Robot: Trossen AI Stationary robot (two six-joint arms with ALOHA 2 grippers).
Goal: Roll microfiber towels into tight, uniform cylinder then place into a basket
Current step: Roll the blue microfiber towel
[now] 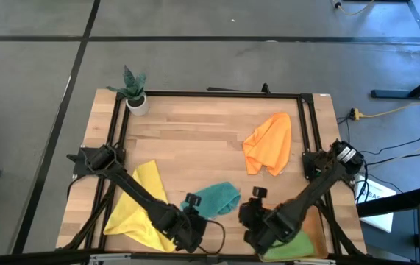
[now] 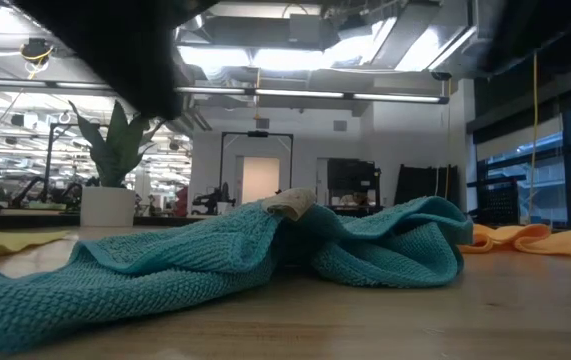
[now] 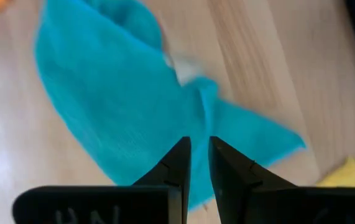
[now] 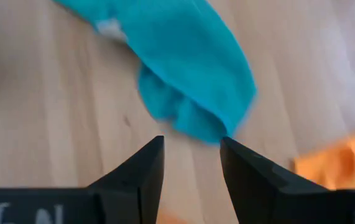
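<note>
Towels lie scattered over the wooden surface (image 1: 195,132), seen from above. At about eight o'clock the yellow towel (image 1: 137,206) lies flat, partly under the left arm, whose left gripper (image 1: 192,230) sits near six o'clock at the near edge; in its wrist view its jaws stand a narrow slit apart with nothing between them, their tips over the edge of the teal towel (image 3: 121,99). Up at eleven o'clock a small white plant pot (image 1: 137,104) stands in the far corner. The teal towel lies crumpled just below centre, between the two grippers, unrolled, with a pale tag showing on its folds in the low view. The right gripper (image 1: 257,221) sits just right of it at about five o'clock, its jaws apart and empty, pointing at the teal cloth's rounded end. The orange towel (image 1: 268,143) lies bunched at about two o'clock, well apart from both grippers. The green towel (image 1: 298,246) shows at five o'clock under the right arm, seemingly lying in the basket (image 1: 314,221), though the arm hides most of that spot.
</note>
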